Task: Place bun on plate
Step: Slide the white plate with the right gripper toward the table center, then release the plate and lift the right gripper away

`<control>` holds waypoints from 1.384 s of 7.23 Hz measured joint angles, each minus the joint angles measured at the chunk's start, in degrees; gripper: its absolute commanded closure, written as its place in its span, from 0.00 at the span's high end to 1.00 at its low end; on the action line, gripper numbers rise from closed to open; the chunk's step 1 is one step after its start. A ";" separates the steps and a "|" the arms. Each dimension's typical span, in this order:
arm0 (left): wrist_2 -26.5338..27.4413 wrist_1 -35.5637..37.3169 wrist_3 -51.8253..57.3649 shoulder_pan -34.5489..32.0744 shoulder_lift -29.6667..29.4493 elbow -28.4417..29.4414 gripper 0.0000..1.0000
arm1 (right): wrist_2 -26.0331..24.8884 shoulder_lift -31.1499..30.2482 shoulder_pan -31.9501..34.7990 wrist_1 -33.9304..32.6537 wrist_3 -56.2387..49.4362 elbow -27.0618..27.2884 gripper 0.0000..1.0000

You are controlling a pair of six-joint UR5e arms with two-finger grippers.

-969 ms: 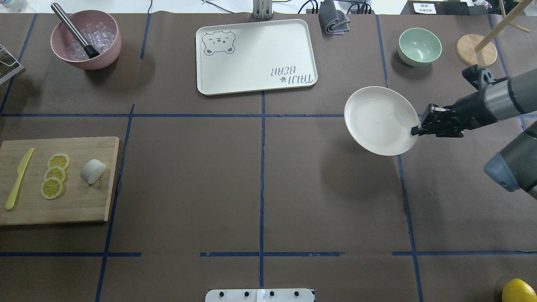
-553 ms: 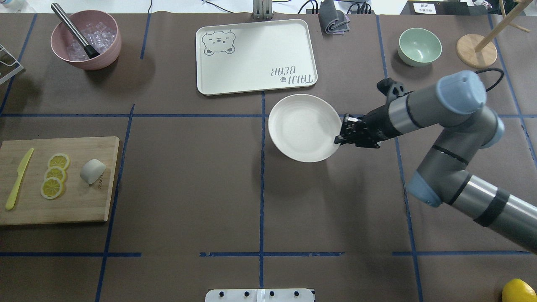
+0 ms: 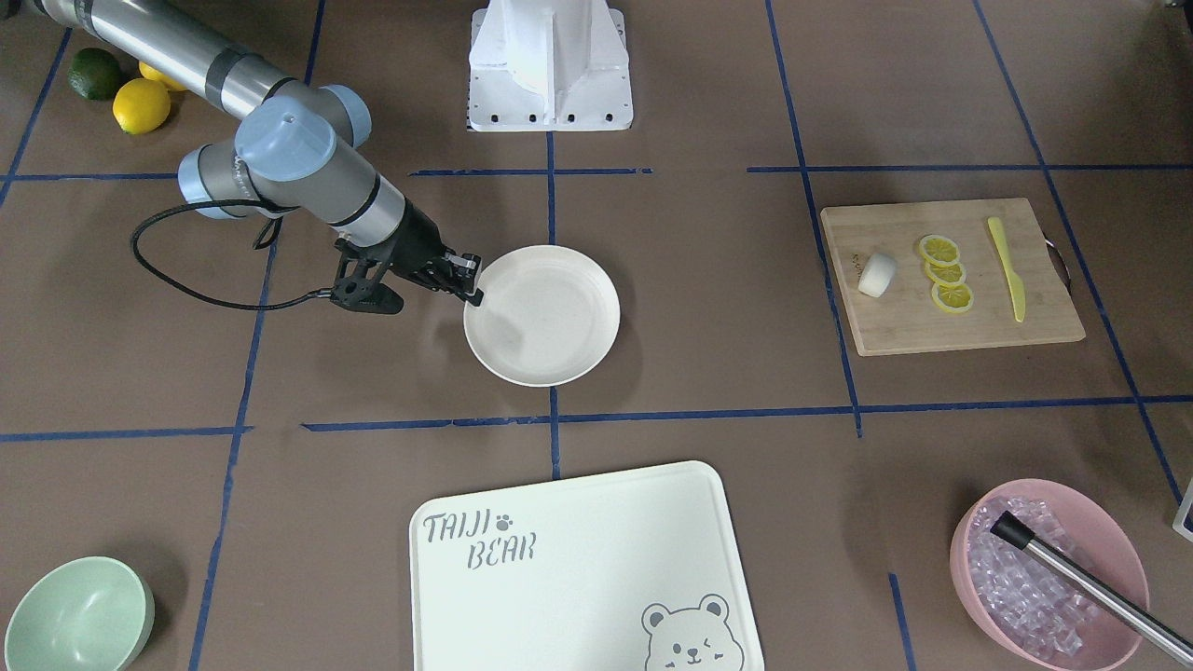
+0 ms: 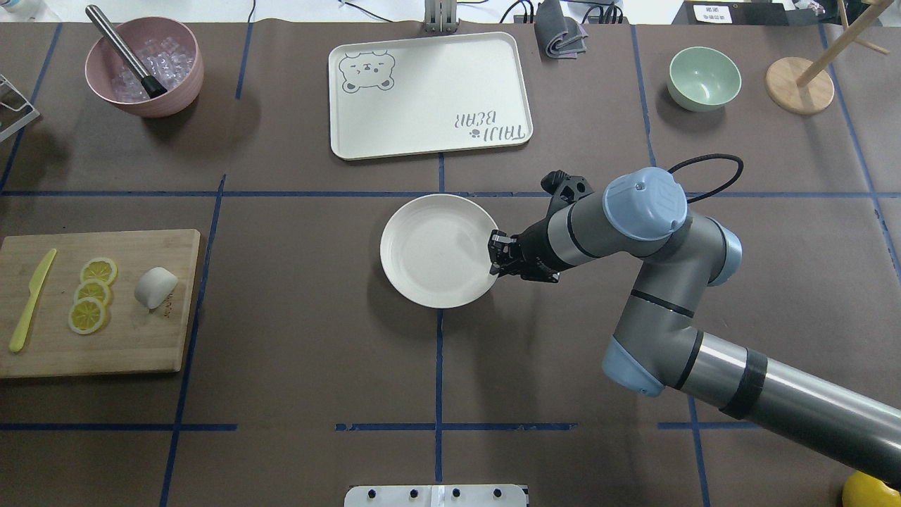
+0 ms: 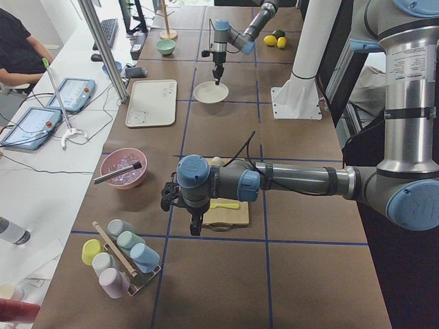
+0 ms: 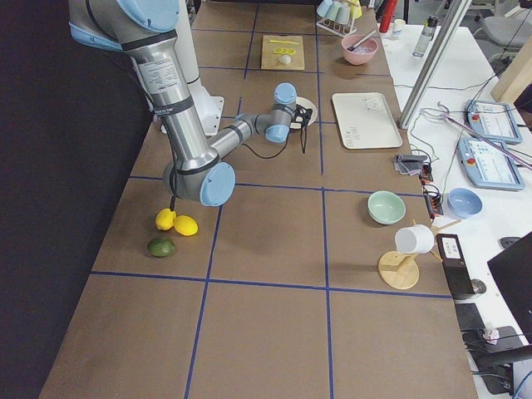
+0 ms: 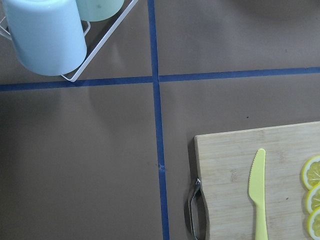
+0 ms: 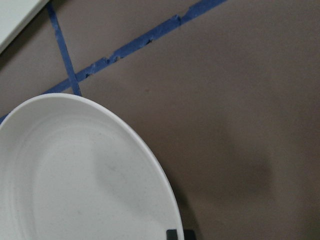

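Arm (image 4: 774, 403) stretched inward, right fingers (image 4: 494, 239) pinching plate (image 4: 433, 251) rim

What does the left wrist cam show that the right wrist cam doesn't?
Only the left wrist view: a pale blue cup in a white wire rack, and the wooden cutting board with a yellow plastic knife and yellow lemon slices at the frame edge.
Only the right wrist view: the round cream-white plate, a corner of the cream tray, and a dark tip of the right gripper at the plate's rim.
Both: brown table cover with blue tape lines. Neither shows the small white bun.
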 measured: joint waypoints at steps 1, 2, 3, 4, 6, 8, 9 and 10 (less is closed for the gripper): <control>0.01 -0.01 0.00 0.02 0.00 0.24 1.00 | -0.33 -0.12 -0.54 -0.49 -0.18 0.00 0.01; 0.01 -0.01 -0.02 0.04 -0.01 0.50 1.00 | -0.46 -0.23 -0.75 -0.95 -0.29 0.02 0.02; 0.01 -0.01 -0.06 0.08 -0.05 0.61 1.00 | -0.56 -0.27 -0.81 -1.65 -0.33 0.12 0.04; 0.01 -0.01 -0.10 0.11 -0.07 0.62 1.00 | -0.63 -0.35 -0.81 -2.23 -0.38 0.23 0.08; 0.01 -0.01 -0.09 0.13 -0.07 0.45 1.00 | -0.61 -0.47 -0.78 -2.59 -0.49 0.32 0.99; 0.05 -0.01 -0.10 0.09 -0.03 0.14 1.00 | -0.67 -0.55 -0.64 -2.74 -0.44 0.58 1.00; 0.01 -0.63 -0.17 0.27 -0.08 -0.12 1.00 | -0.55 -0.69 0.13 -2.86 -0.50 1.12 1.00; -0.14 -3.34 -0.31 1.23 -0.11 -0.44 1.00 | 0.21 -1.69 1.95 -2.96 -0.64 2.77 1.00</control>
